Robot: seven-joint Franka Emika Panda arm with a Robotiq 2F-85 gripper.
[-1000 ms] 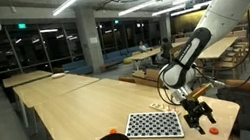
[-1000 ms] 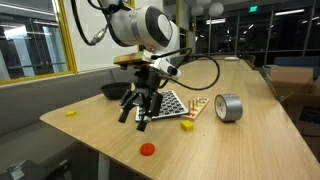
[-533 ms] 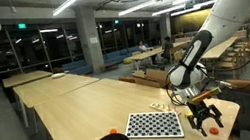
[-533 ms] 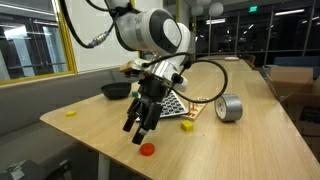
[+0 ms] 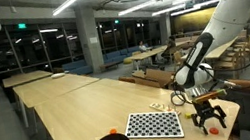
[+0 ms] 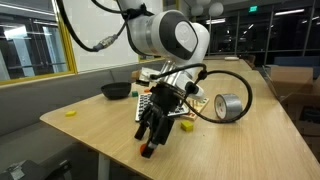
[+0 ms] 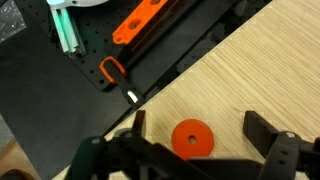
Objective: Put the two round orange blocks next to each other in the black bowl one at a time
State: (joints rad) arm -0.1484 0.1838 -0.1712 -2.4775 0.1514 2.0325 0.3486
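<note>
Status: gripper [image 7: 195, 122] wide open, empty, poised over 1 orange disc [image 7: 192, 138] on bench [image 7: 270, 70] | Risk: shallow descent or off-centre closing could flick the thin disc away.

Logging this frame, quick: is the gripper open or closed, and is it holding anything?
Gripper: open, holding nothing; the orange disc lies on the table between its jaws.

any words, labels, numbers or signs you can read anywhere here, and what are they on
No text can be read in any view.
Too small and blurred to read: the green lit sign near the ceiling in an exterior view.
No print shows on the tape roll, the checkered board or the orange disc.
</note>
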